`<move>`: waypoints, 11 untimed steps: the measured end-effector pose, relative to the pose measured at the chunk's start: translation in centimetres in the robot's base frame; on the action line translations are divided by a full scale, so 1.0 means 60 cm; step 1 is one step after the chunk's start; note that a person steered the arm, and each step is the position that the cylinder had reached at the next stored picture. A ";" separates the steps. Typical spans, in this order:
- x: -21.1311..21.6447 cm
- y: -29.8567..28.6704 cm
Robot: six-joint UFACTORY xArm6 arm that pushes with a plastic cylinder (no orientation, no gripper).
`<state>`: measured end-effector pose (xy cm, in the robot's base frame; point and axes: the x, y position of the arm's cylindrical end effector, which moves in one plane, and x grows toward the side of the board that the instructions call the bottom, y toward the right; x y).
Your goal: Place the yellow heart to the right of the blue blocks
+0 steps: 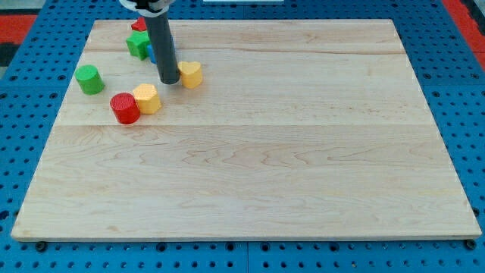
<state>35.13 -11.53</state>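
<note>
The yellow heart (191,74) lies near the board's upper left. My tip (168,81) stands right at the heart's left edge, touching or nearly touching it. A blue block (154,52) is mostly hidden behind the rod, just above and left of the tip; only a sliver shows, and its shape cannot be made out. Whether more than one blue block is there cannot be told.
A green star-like block (138,43) and a red block (139,25) sit at the upper left. A green cylinder (89,79) is at the far left. A red cylinder (124,108) touches a yellow hexagon-like block (147,98). The wooden board (303,152) lies on a blue pegboard.
</note>
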 end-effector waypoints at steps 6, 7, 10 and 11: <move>-0.059 0.153; -0.096 0.086; -0.111 0.109; -0.135 0.085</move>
